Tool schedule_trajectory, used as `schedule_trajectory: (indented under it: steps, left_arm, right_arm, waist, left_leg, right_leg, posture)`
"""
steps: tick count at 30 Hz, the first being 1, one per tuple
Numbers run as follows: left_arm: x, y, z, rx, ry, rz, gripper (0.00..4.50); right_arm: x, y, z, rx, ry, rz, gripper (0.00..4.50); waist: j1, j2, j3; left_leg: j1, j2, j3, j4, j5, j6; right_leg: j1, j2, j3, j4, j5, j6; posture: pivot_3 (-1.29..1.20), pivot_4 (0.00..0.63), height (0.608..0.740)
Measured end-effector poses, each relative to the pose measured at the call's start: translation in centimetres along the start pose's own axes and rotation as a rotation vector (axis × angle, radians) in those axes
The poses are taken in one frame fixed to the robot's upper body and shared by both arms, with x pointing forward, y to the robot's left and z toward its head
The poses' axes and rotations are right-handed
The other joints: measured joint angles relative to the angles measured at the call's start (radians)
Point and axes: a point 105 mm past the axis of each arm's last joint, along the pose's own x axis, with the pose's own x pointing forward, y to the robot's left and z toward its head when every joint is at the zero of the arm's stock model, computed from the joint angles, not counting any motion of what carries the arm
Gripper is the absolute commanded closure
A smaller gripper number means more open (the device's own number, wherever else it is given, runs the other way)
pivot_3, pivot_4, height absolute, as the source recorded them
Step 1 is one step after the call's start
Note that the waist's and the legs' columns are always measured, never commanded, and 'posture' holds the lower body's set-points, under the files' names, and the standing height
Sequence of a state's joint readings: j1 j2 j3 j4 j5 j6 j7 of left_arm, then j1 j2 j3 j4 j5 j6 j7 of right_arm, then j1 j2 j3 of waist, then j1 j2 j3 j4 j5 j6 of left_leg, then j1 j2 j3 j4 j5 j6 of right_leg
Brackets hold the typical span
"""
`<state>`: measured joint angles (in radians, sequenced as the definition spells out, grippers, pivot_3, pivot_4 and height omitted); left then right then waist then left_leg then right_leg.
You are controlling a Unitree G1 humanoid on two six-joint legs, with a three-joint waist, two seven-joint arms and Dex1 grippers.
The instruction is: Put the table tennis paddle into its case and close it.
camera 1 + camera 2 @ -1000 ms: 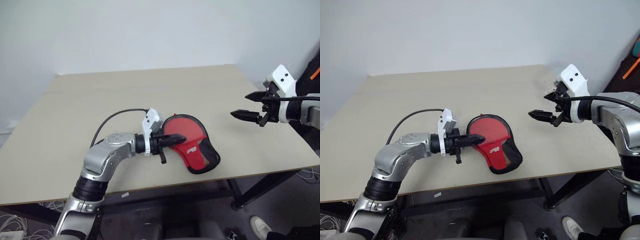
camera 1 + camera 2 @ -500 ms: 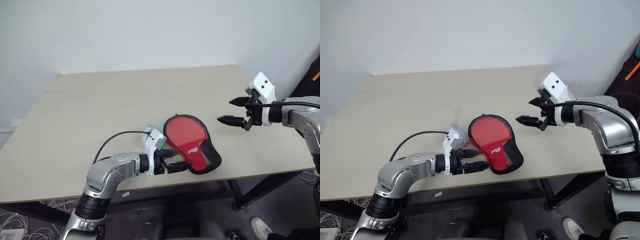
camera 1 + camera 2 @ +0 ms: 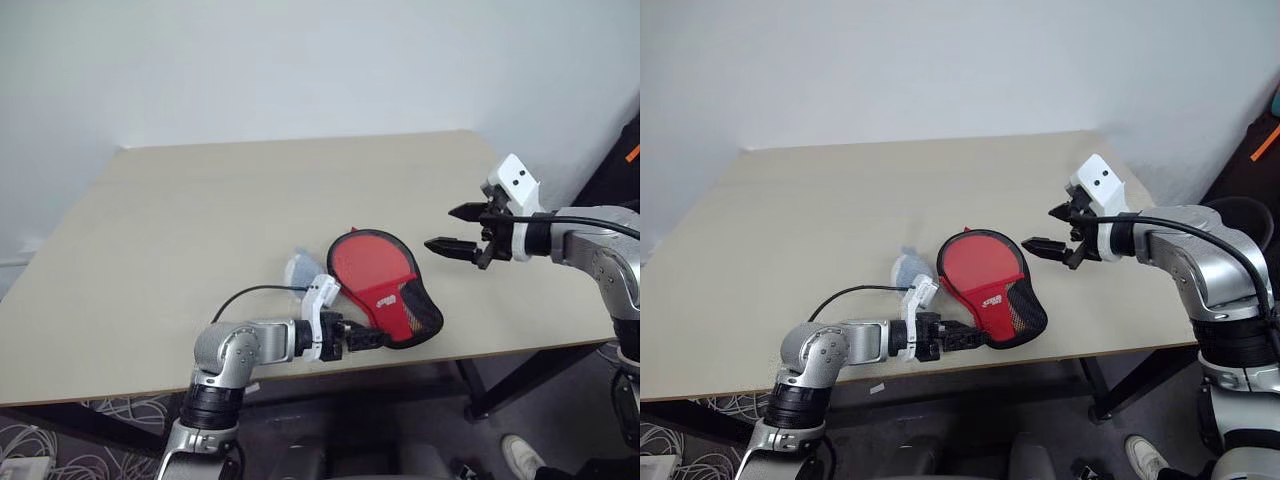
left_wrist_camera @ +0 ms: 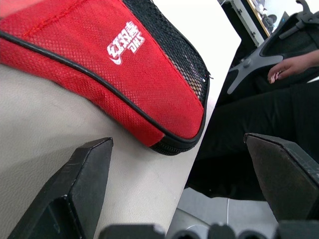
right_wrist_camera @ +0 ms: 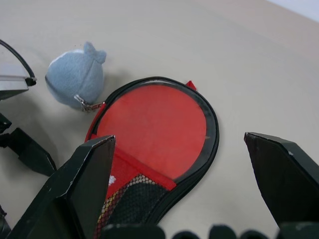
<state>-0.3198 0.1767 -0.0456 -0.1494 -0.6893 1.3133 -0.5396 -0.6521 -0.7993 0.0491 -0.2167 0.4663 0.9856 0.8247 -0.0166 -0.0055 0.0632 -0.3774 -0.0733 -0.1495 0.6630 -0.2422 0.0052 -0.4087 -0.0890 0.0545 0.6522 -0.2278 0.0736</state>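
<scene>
Beige tabletop [image 3: 200,220]: your case [image 3: 385,290] lies flat near front edge, zip round the head looks shut, paddle's red face showing. Blue-grey plush [image 5: 75,79] beside it. Left tool [image 3: 368,338] fingers apart w/ nothing gripped, at case's mesh end. Right tool [image 3: 455,228] fingers apart, hovering above.

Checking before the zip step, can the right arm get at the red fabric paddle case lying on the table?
Probably yes. The right gripper hovers open just beside the red fabric paddle case, with nothing between them; the left gripper sits low at the case's near edge.
</scene>
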Motion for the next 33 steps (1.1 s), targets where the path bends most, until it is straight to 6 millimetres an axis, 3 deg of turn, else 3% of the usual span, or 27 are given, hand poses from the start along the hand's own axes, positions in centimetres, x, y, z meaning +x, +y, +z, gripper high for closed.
schedule_trajectory:
  steps: [16,30,33]
  left_arm:
    - [2.8,-0.3,1.3,-0.168,-0.036,-0.004,0.01]
    - [3.3,0.2,1.7,-0.280,-0.046,0.031,0.01]
    - [3.3,0.4,1.7,-0.278,-0.034,0.055,0.64]
  right_arm:
    - [0.5,0.6,-0.3,0.044,-0.021,-0.024,0.00]
    - [0.9,0.9,-0.2,0.065,-0.032,-0.015,0.00]
    - [1.0,0.9,-0.2,0.068,-0.031,-0.014,0.00]
  waist:
    - [0.031,0.000,-0.001]
    - [0.031,-0.001,-0.002]
    - [0.030,-0.002,-0.002]
  left_leg:
    - [0.000,-0.003,0.000,0.003,0.000,0.000]
    - [0.000,-0.003,-0.001,0.003,0.000,0.000]
    - [0.001,-0.003,-0.001,0.003,0.000,0.000]
  right_leg:
    - [0.003,-0.003,-0.001,-0.001,0.000,0.000]
    - [0.004,-0.004,-0.002,-0.001,0.000,0.001]
    - [0.004,-0.003,-0.002,-0.001,0.000,0.001]
  posture:
    - [0.00,0.000,0.698]
    - [0.00,0.000,0.698]
    - [0.00,0.000,0.698]
